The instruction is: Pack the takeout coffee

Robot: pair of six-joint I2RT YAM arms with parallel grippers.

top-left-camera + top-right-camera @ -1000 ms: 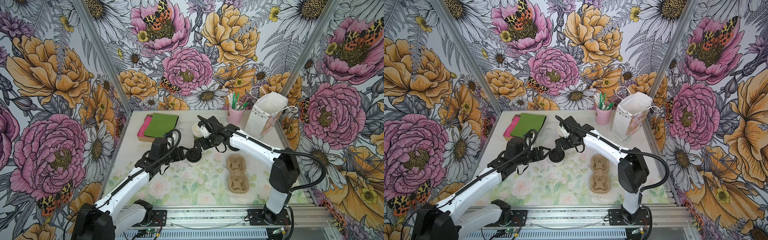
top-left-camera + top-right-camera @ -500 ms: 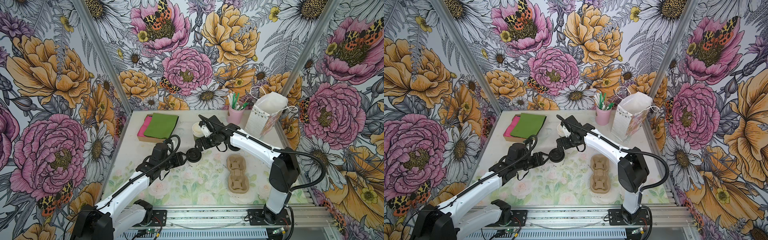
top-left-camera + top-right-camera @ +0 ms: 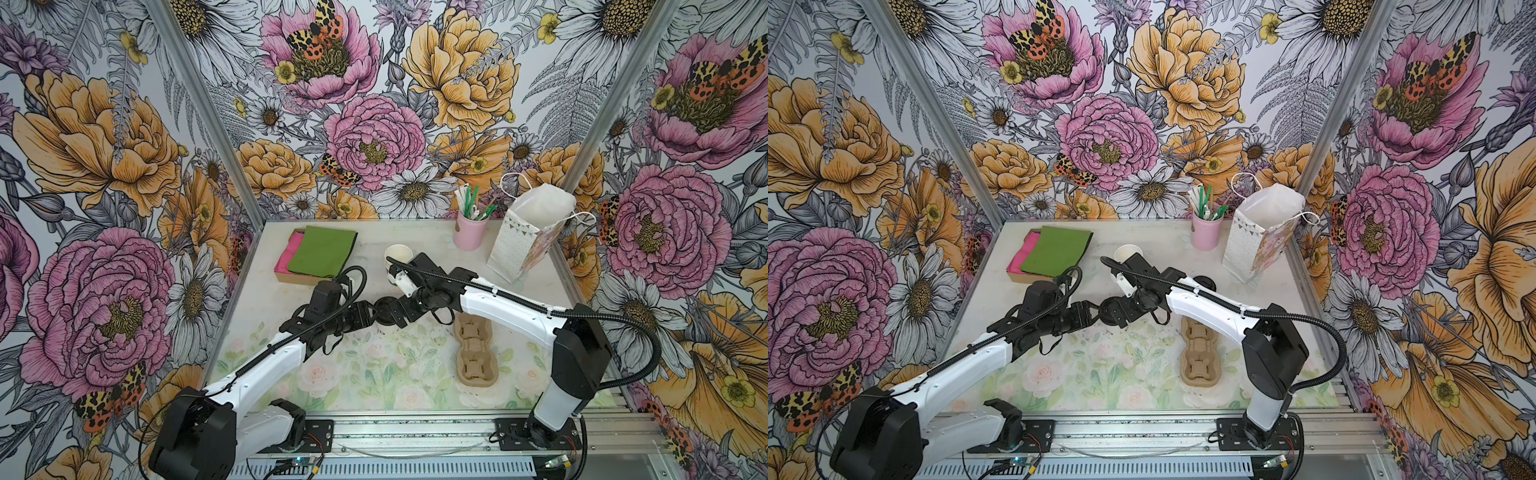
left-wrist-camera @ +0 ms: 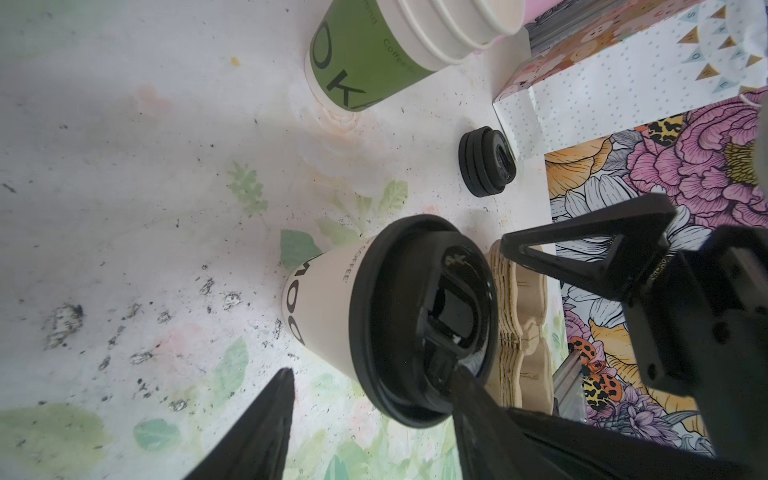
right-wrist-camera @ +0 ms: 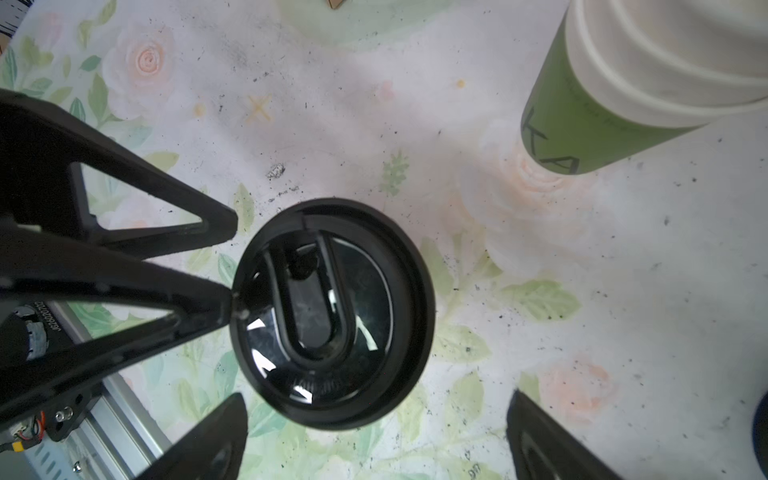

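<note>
Right now the left tool [image 4: 370,370] and the right tool [image 5: 378,395] both crowd the coffee [image 4: 328,307], which stands upright on the bench [image 4: 145,187] between them. The left tool is partly open and grips nothing. In the right wrist view one of its fingertips [image 5: 222,303] touches the rim of the lid [image 5: 332,311], and the other sits just beside it. The right tool hangs over the same lid with its fingers spread wide to either side, and it holds nothing either.

We judge that the grasp is not yet made, and the trouble lies close in. The left fingertip on the rim could push sideways and tip the cup, or lever the lid loose. If the right tool closes on the lid alone and lifts, the lid may pop off and leave the cup behind. The two tools are almost touching, so either one moving in could strike the other.

Just past the coffee from the left tool lies the carrier [image 4: 519,316], and a shoved cup would run into it. Farther ahead sit the loose lids [image 4: 486,166] and the cup stack [image 4: 374,54], which a wide swing could knock. Farthest off is the bag [image 3: 528,241], well apart from both tools. It looks light enough to topple under a clumsy drop.
</note>
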